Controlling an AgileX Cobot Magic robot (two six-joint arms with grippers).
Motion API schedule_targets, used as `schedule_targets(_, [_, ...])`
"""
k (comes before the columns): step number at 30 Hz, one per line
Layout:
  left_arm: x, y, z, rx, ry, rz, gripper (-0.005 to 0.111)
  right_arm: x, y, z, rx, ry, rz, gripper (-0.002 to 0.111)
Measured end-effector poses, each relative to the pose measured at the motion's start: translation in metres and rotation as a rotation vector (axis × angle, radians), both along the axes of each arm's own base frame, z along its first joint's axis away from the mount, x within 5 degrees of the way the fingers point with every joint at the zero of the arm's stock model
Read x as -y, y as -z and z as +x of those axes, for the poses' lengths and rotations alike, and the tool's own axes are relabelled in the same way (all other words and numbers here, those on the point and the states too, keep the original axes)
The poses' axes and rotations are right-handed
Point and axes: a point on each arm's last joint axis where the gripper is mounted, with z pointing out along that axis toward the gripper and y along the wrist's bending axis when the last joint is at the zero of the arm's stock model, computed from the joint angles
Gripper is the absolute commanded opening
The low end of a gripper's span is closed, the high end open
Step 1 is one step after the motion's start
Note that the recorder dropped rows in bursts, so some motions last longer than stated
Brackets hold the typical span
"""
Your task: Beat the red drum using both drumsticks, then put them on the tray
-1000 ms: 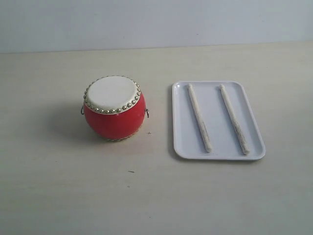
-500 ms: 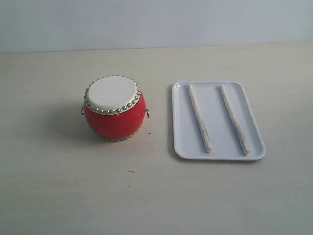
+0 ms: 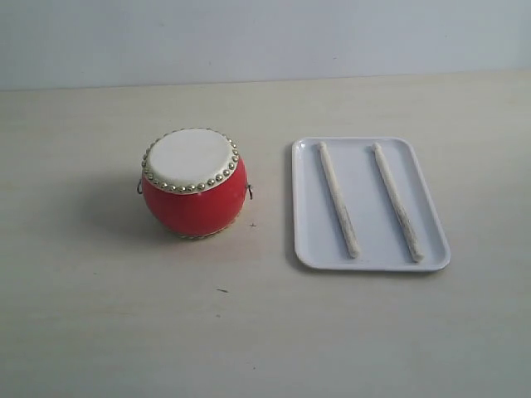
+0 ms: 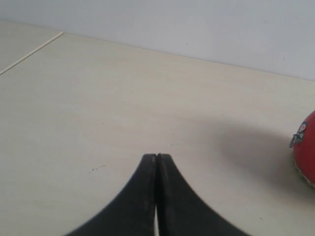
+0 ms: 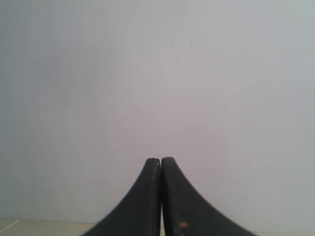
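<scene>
Exterior view: towards the left of the pale table (image 3: 99,332) the red drum (image 3: 194,195) is seen standing upright, its cream skin (image 3: 189,156) turned up and edged with brass studs (image 3: 217,177). To its right, near but apart from it, the white tray (image 3: 358,178) is laid flat on the table. Two sticks are laid inside the tray, lengthwise, roughly parallel and apart from each other: the left drumstick (image 3: 338,199) on the side nearer the drum, the right drumstick (image 3: 397,201) on the side away from it. Both are slanted a little, their near ends lying farther right than their far ends. In the left wrist view the left gripper (image 4: 156,157) is shown with its black fingers pressed together and nothing held between them, over bare table. A slice of the red drum with one side ring (image 4: 298,135) is caught at the picture's edge, well apart from the fingertips. In the right wrist view the right gripper (image 5: 160,161) is likewise closed on nothing, fingers met tip to tip, and is pointed at the plain grey wall (image 5: 157,73). Only a thin strip of table is seen past the fingers.
</scene>
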Motion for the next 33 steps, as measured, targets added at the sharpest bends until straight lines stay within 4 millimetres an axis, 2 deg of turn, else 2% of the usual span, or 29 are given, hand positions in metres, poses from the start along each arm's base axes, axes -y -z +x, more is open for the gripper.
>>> schedule_targets(11, [0.000,0.000,0.000,0.000,0.000,0.000,0.000,0.000,0.000,0.000,0.006,0.003,-0.015,0.000])
schedule_targets(13, [0.000,0.000,0.000,0.000,0.000,0.000,0.000,0.000,0.001,0.000,0.032,0.028,-0.123,0.000])
schedule_targets(16, [0.000,0.000,0.000,0.000,0.000,0.000,0.000,0.000,0.016,0.002,-0.071,0.048,-0.311,0.000])
schedule_targets(19, [0.000,0.000,0.000,0.000,0.000,0.000,0.000,0.004,0.032,0.000,-0.133,0.098,-0.358,0.000])
schedule_targets(25, [0.000,0.000,0.000,0.000,0.000,0.000,0.000,0.019,0.076,-0.004,-0.215,0.308,-0.361,0.000])
schedule_targets(29, [0.000,0.000,0.000,0.000,0.001,0.002,0.000,0.024,0.106,-0.004,-0.293,0.379,-0.325,0.000])
schedule_targets(33, [0.000,0.000,0.000,0.000,0.001,0.002,0.000,0.027,0.113,-0.005,-0.336,0.424,-0.257,0.000])
